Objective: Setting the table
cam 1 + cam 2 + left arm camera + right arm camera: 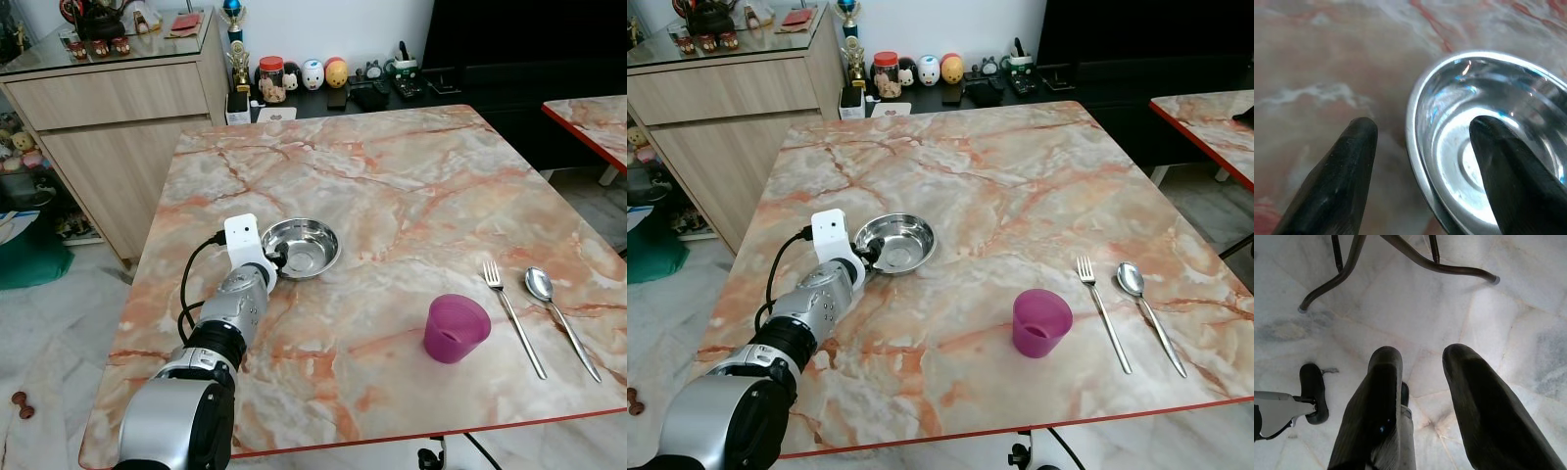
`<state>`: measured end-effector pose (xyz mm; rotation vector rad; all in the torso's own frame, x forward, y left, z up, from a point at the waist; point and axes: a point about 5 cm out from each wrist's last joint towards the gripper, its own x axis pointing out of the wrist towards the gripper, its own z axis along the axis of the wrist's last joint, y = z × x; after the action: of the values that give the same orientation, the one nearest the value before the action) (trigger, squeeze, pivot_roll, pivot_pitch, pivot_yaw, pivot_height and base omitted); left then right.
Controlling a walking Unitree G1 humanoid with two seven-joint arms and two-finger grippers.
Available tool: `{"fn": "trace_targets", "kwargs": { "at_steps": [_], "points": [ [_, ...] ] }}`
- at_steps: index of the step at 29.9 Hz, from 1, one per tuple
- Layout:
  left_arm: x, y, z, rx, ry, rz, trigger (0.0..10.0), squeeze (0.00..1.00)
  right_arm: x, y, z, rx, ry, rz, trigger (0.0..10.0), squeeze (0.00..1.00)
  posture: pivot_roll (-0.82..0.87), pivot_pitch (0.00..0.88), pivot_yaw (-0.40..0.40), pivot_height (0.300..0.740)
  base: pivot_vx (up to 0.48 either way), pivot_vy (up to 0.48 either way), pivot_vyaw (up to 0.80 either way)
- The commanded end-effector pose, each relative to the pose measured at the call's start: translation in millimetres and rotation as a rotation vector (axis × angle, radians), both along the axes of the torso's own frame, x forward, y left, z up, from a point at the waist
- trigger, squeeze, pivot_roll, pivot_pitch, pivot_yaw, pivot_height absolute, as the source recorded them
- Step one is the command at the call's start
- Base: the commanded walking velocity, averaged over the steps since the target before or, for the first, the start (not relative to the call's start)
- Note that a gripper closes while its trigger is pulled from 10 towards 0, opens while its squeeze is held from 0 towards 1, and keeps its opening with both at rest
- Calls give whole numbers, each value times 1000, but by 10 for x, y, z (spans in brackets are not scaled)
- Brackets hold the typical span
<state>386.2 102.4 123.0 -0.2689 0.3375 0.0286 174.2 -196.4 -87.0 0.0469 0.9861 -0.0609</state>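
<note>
A shiny steel bowl (306, 245) sits left of centre on the marble table (392, 166). My left gripper (278, 259) is at the bowl's near-left rim, open, with one finger (1508, 166) inside the bowl (1484, 147) and the other finger (1347, 171) outside on the tabletop. A purple cup (456, 328) stands upright near the front edge. To its right a fork (512, 315) and a spoon (558, 311) lie side by side. My right gripper (1422, 357) hangs open over the pale floor, holding nothing.
A wooden cabinet (108, 108) stands at the back left. A low dark shelf with jars and figurines (313, 73) runs behind the table. A second marble table (593, 122) is at the right. Dark metal table legs (1400, 254) cross the floor.
</note>
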Motion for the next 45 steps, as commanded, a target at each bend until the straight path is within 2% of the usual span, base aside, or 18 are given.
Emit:
{"fn": "trace_targets", "kwargs": {
  "at_steps": [1, 5, 8, 11, 19, 20, 21, 22, 35, 45],
  "points": [
    [28, 16, 36, 19, 11, 12, 10000, 0, 0, 28, -5, 15, 2, -12, 10000, 0, -36, 0, 52, 740, 0, 0, 0],
    [28, 1, 27, 20, 27, 5, 10000, 0, -1, 32, -6, 16, 5, -10, 10000, 0, -37, 0, 54, 740, 0, 0, 0],
    [8, -59, -25, 14, 72, -44, 10000, 0, -4, 37, -9, 21, 10, -9, 10000, 0, -37, 0, 56, 740, 0, 0, 0],
    [-6, -67, -61, 50, 92, -64, 10000, 0, -4, 40, -9, 23, 12, -7, 10000, 0, -37, 0, 57, 740, 0, 0, 0],
    [-18, -66, -90, 49, 108, -68, 10000, 0, -6, 46, -12, 24, 15, -4, 10000, 0, -36, 0, 58, 740, 0, 0, 0],
    [-19, -69, -92, 41, 110, -66, 8902, 0, -7, 46, -12, 25, 16, -3, 10000, 0, -36, 0, 59, 740, 0, 0, 0],
    [-19, -72, -92, 37, 109, -66, 2824, 0, -7, 47, -12, 25, 16, -3, 10000, 0, -36, 0, 59, 740, 0, 0, 0],
    [-17, -80, -86, 29, 105, -66, 0, 0, -7, 48, -12, 26, 17, -3, 10000, 0, -36, 0, 60, 740, 0, 0, 0],
    [-15, -78, -81, 8, 106, -73, 0, 0, -4, 55, -13, 29, 22, -1, 10000, 0, -30, 0, 59, 740, 0, 0, 0],
    [-9, 12, -87, -5, 113, -62, 0, 0, -2, 57, -13, 30, 26, 6, 10000, 0, -28, 0, 58, 740, 0, 0, 0]
  ]
}}
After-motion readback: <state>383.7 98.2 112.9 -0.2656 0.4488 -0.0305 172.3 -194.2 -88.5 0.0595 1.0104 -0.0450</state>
